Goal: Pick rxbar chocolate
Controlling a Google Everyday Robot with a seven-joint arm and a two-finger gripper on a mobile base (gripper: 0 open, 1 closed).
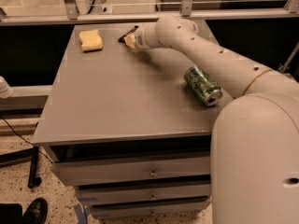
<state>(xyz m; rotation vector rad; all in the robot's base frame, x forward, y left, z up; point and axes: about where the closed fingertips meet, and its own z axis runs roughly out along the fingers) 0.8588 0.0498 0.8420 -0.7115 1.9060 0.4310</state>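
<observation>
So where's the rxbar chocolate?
The rxbar chocolate lies at the far end of the table in the camera view, at the gripper, right of the yellow sponge.

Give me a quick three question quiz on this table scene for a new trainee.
1. True or false: the green can stands upright on the table.
2. Multiple choice: the gripper is nearest to A) the yellow sponge, B) the rxbar chocolate, C) the green can.
3. Fill in: as the camera sees it, the yellow sponge lies near the table's far ____ corner.
Key: 1 false, it lies on its side; 2 B; 3 left.
</observation>
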